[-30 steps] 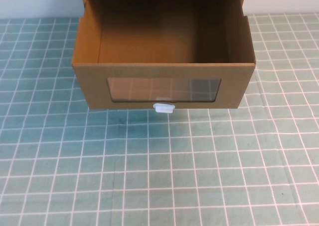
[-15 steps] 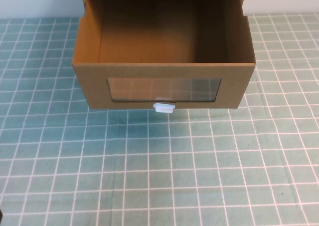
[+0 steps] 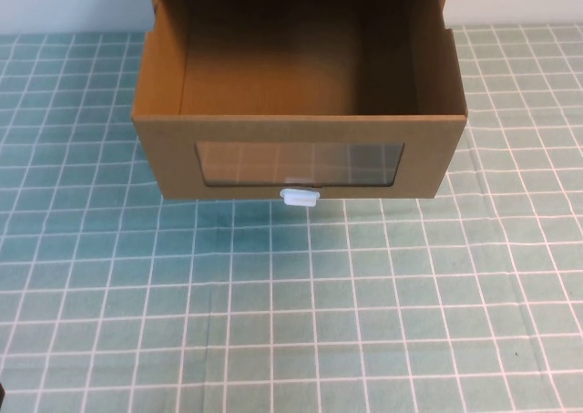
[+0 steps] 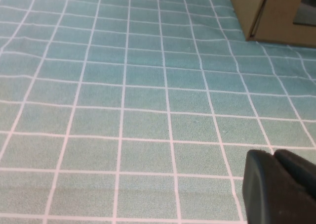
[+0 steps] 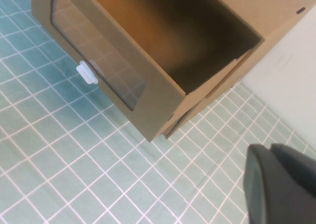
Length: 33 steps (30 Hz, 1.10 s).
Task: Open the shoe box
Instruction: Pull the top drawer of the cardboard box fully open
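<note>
The brown cardboard shoe box (image 3: 301,112) stands at the back middle of the table with its drawer pulled out toward me, the inside empty. Its front panel has a clear window (image 3: 301,162) and a small white pull tab (image 3: 301,197). In the right wrist view the box (image 5: 163,46) and tab (image 5: 87,73) show from above and to the right. My right gripper (image 5: 272,150) hovers off to the box's right, shut and holding nothing. My left gripper (image 4: 273,154) is low over the cloth to the box's left, shut and empty. Only a dark sliver of my left gripper shows in the high view, at the lower left edge.
A teal cloth with a white grid (image 3: 291,322) covers the table. A pale wall (image 3: 73,3) rises behind the box. A corner of the box (image 4: 271,16) shows in the left wrist view.
</note>
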Available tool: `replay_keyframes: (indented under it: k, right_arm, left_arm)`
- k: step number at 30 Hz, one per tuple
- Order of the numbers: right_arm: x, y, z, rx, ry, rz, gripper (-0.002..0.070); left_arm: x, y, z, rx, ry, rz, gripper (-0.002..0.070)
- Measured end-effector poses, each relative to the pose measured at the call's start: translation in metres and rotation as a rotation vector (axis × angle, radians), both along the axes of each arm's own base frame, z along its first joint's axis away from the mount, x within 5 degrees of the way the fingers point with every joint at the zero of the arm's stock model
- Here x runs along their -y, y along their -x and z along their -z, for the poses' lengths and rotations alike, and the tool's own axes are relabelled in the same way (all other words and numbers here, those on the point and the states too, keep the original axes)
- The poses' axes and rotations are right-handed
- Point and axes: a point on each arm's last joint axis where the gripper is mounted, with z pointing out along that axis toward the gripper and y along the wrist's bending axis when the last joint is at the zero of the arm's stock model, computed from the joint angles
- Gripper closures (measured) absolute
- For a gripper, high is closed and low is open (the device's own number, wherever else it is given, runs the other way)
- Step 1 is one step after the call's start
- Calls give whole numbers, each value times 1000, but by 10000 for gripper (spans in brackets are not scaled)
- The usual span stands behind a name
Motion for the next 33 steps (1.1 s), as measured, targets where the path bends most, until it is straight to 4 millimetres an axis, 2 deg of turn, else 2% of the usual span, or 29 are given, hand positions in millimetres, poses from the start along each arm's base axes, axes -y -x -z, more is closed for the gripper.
replay_keyframes:
  k: [13,17,22,28,31,33]
  right_arm:
    - [2,0,1,-1,16,18,689]
    - [5,1,5,-73,-1,58,689]
    - [0,9,14,-230,-55,21,689]
    - [-23,9,16,-250,-267,-102,689]
    - [-29,-3,19,-220,-441,-65,689]
    - [-23,-13,23,-195,-548,23,689]
  left_arm:
    - [0,0,0,0,-1,0,680]
    - [0,0,0,0,-1,0,680]
    - [0,0,0,1,-1,0,680]
    - [0,0,0,1,-1,0,680]
    - [0,0,0,1,-1,0,680]
    - [0,0,0,1,-1,0,680]
